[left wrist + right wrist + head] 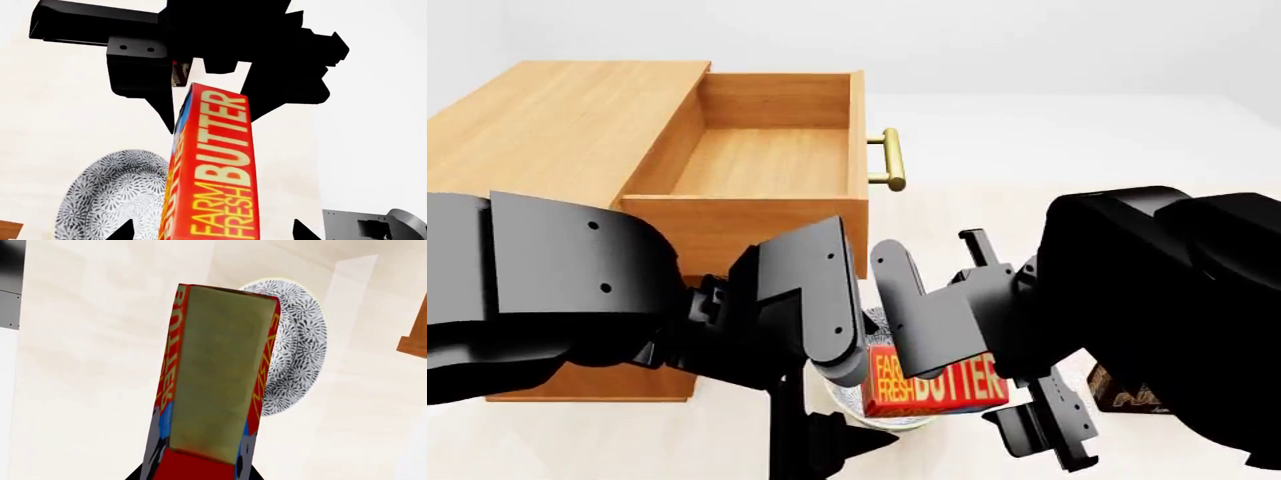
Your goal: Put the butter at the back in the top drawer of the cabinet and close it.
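Both grippers point(941, 375) meet at the butter point(941, 380), gripping it.

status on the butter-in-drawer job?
Done: top drawer is pulled open and looks empty. In hand: butter is off the table, both grippers at it, left gripper and right gripper; it looks like a handover, and which one bears it is unclear. Left: place it at the drawer's back, then shut the drawer.

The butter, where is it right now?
In the head view the butter sits low at centre, off the table between the two grippers, above the patterned bowl and in front of the open top drawer.
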